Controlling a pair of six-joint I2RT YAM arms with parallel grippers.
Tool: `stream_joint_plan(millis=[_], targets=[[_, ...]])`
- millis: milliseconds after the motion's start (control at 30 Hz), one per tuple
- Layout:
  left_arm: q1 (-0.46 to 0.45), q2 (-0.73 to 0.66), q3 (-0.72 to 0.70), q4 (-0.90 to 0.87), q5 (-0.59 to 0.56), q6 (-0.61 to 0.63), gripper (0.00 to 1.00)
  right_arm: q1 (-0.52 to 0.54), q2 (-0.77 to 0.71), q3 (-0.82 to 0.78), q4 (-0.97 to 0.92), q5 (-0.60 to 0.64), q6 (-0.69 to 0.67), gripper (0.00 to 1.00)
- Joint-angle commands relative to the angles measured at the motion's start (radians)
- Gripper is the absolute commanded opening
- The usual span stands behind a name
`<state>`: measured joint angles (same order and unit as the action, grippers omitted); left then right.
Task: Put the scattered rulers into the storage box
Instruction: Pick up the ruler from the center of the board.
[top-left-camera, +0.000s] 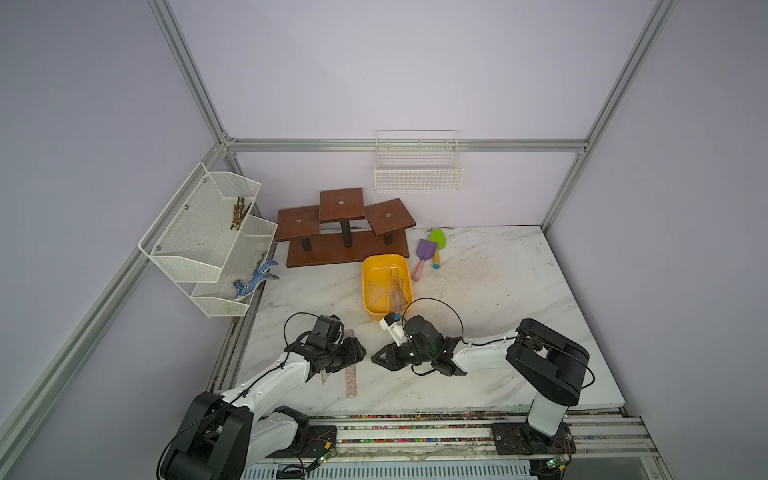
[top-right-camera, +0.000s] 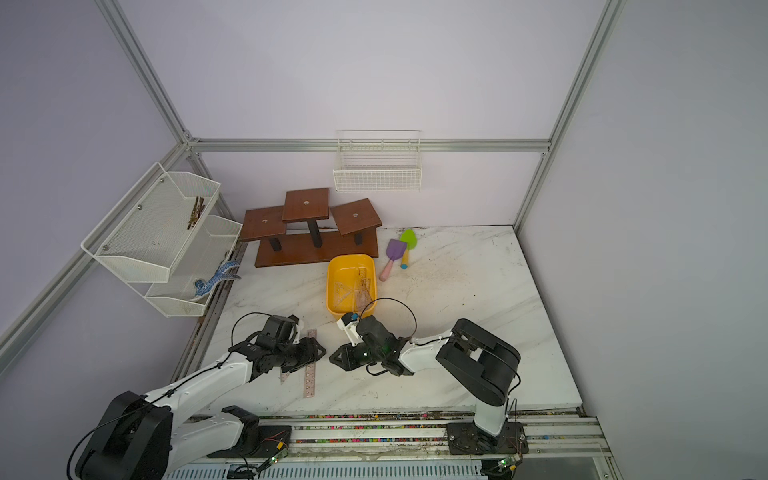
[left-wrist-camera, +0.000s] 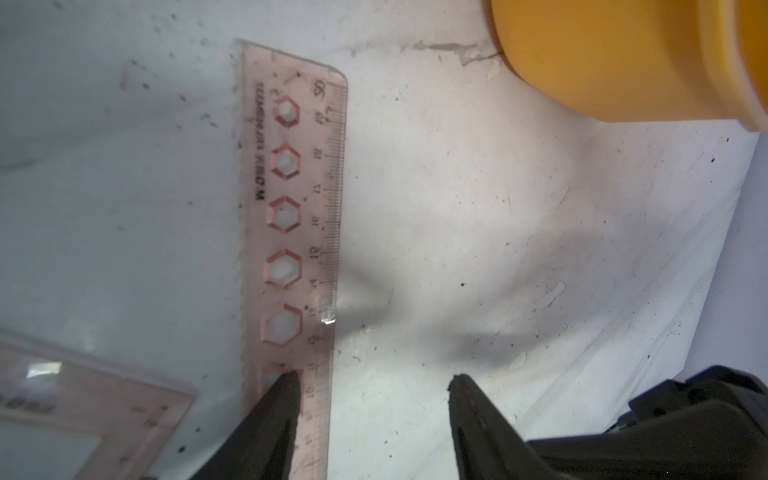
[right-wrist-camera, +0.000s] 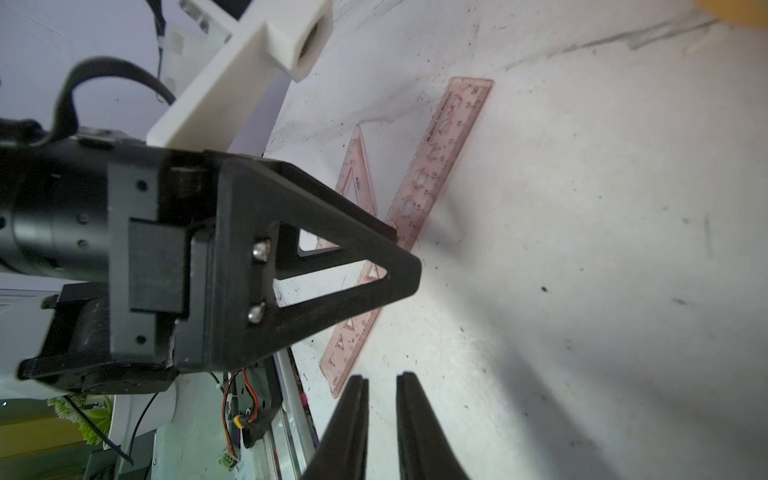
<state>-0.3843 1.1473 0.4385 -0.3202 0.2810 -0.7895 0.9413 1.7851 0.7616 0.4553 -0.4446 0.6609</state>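
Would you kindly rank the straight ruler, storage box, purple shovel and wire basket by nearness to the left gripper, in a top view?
1. Straight ruler, under left gripper.
2. Storage box, just beyond.
3. Purple shovel, right of box.
4. Wire basket, back wall.

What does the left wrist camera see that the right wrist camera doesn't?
Only left wrist: the gap of the open left hand, one fingertip over the pink ruler, and the broad wall of the storage box. Only right wrist: the narrow, empty gap of the right hand, and the ruler's triangle-hole end. Both: ruler, set square, both hands.
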Motion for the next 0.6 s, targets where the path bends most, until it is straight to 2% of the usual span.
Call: stream_joint_plan(millis=[0,200,267,433,567], targets=[[-0.06,0.019,-0.019,0.042,0.009,-0.066,0.62,-0.027,-0.045,-0.036,0.023,0.012,-0.009,0.2],[-0.167,0.072,-0.007,0.129,0.006,-0.153,0.61,-0.047,-0.048,-0.059,0.02,0.015,-0.007,0.2],[-0.174,0.035,-0.006,0.115,0.013,-0.161,0.6,-0.048,-0.041,-0.061,0.017,0.013,-0.001,0.2],[-0.163,-0.158,0.053,-0.132,-0.13,-0.116,0.63,-0.044,-0.011,-0.062,0.045,-0.006,0.016,0.2],[-0.137,-0.17,0.021,-0.186,-0.13,-0.091,0.63,-0.037,0.016,-0.04,0.045,-0.008,0.018,0.21]])
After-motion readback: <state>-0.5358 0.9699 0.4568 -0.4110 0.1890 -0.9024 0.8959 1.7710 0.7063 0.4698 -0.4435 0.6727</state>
